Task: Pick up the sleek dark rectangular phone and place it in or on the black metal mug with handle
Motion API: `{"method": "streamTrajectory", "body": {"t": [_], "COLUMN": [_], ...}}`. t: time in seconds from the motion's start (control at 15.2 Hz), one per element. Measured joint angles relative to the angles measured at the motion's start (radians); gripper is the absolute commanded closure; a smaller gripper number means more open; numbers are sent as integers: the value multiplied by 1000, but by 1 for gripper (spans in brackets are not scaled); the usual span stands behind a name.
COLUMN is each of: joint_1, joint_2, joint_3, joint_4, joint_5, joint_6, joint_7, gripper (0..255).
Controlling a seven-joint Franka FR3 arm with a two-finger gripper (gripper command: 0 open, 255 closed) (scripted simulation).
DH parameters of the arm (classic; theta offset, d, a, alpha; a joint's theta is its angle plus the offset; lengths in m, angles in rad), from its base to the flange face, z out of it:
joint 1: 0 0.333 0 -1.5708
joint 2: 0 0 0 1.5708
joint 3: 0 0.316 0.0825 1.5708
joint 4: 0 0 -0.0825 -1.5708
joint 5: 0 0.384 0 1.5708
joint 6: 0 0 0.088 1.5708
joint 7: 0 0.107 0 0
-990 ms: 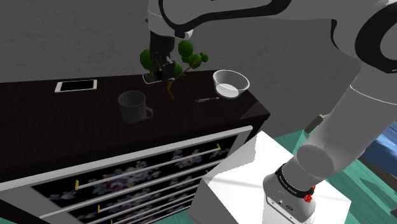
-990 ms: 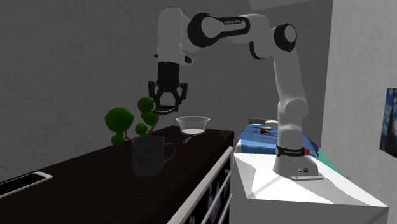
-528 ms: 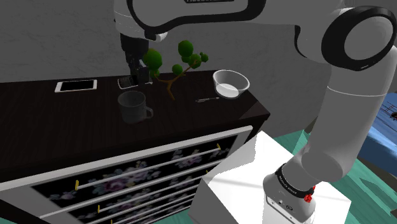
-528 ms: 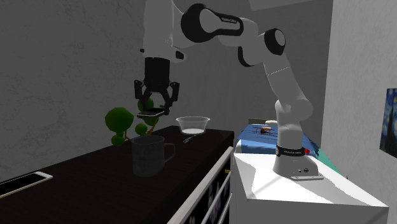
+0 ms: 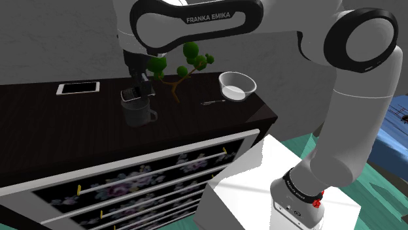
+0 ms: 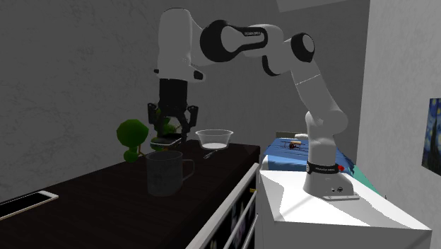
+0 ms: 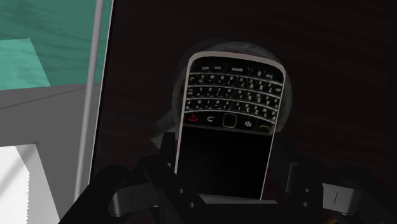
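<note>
Black gripper (image 6: 169, 131) clamped the keypad phone (image 7: 226, 137). It hung above the grey mug (image 6: 162, 175), apparently clear.

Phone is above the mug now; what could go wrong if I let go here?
1. The phone, gripped in the claw, spans most of the mouth of the mug in the wrist view; released flat, it may bridge the rim and slide off.
2. The plant stands close beside the claw; a sideways move could brush it.
</note>
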Motion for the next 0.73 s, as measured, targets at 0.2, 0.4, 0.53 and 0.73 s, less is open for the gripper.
{"method": "streamTrajectory", "body": {"t": [0.2,0.4,0.53,0.73], "joint_1": [-3,-3,-3,-4], "joint_2": [6,14,16,15], "joint_3": [-4,-8,-9,-9], "joint_4": [-33,-60,-65,-68], "joint_5": [-7,-15,-16,-16], "joint_6": [37,69,77,79], "joint_7": [5,13,14,13], "gripper": [255,255,255,255]}}
